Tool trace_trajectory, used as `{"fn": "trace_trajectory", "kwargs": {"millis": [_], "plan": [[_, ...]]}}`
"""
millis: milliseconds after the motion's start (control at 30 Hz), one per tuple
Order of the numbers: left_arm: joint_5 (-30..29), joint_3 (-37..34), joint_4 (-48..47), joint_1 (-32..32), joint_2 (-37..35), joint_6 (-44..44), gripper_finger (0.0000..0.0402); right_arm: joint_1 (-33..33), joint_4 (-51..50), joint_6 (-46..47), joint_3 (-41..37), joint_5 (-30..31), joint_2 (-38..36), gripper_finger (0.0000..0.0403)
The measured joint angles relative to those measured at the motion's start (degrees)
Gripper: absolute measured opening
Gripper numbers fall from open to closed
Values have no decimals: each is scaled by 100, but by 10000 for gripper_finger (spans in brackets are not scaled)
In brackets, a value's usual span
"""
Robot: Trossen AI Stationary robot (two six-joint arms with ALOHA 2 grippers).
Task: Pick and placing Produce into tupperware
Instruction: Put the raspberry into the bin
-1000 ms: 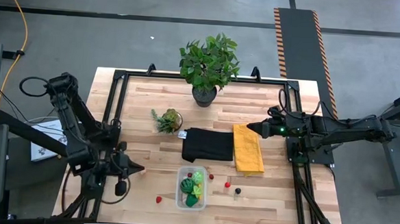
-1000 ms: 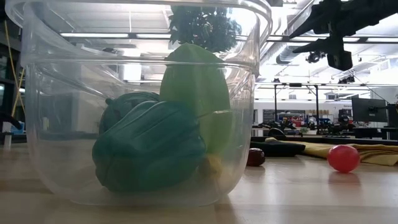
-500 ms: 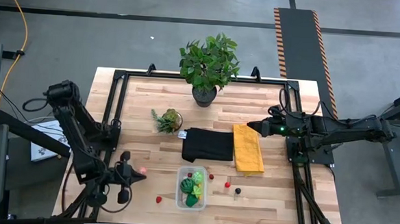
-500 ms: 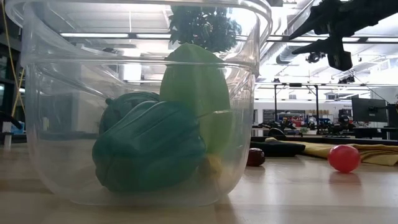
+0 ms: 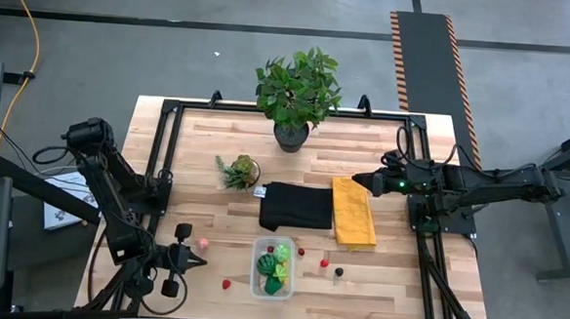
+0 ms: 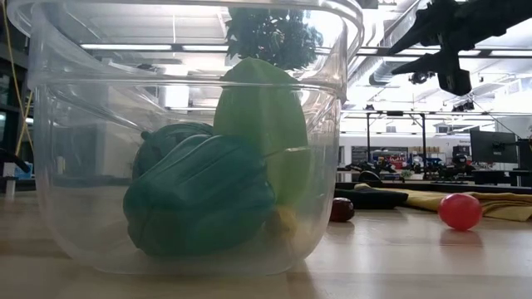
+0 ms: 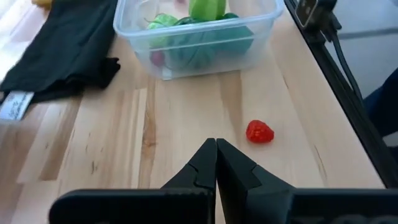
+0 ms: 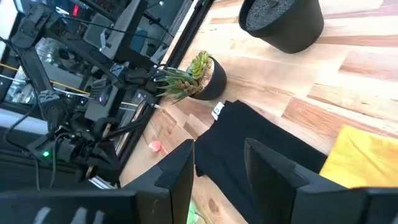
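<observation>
Beside the clear tupperware (image 5: 273, 267), which sits near the worktop's (image 5: 376, 291) front edge holding green produce (image 5: 269, 266), lie a black cloth (image 5: 297, 207) and yellow cloth (image 5: 354, 211). Left end effector (image 5: 200, 261) hovers pinched empty near a pink piece (image 5: 203, 242) and a red strawberry (image 7: 259, 132); right end effector (image 5: 355, 180), narrowly parted, hangs over the yellow cloth.

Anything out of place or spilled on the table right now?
Nothing is spilled or damaged. The clear plastic container sits upright holding green produce, while a pink piece, red strawberry and other small pieces lie loose on the wood outside it.
</observation>
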Motion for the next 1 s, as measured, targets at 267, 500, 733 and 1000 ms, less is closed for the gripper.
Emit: {"fn": "trace_trajectory", "kwargs": {"millis": [267,500,733,1000], "plan": [[1295,0,1233,677,-2,1713,0,0,-85,-170,0,-5,-2,133],[2664,2,1824,1262,-19,2445,0,0,-95,-265,0,-108,-2,133],[2719,-563,2170,1258,-605,2751,0,0,-134,-326,0,-107,-2,133],[3218,-1909,3648,1249,-1604,3281,0,0,-124,-213,0,262,-2,133]]}}
